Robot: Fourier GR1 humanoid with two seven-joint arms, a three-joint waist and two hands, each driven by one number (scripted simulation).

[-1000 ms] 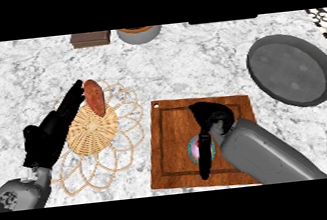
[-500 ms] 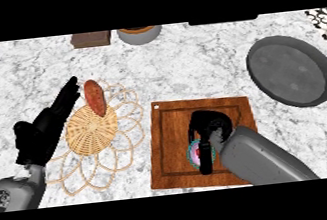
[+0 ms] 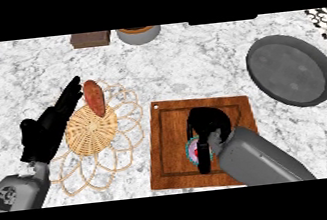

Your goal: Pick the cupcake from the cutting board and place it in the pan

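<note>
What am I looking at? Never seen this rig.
One picture, taken from a humanoid robot's head, looking steeply down at a kitchen counter; its grey forearms enter from below. The right hand curls over a cupcake on the wooden cutting board, mostly hiding it; it is meant to go into the grey pan, upper right. The left hand rests open at the left, beside a woven mat carrying a brown item. A brown box and a grey pot stand at the back.

Marbled bench [image 3: 191, 64]. Round wicker mat [image 3: 93, 134] at left, with a reddish-brown oval item [image 3: 95, 97] on its far edge. Far edge: brown block [image 3: 90, 38] beside a grey pot [image 3: 138, 35].
</note>
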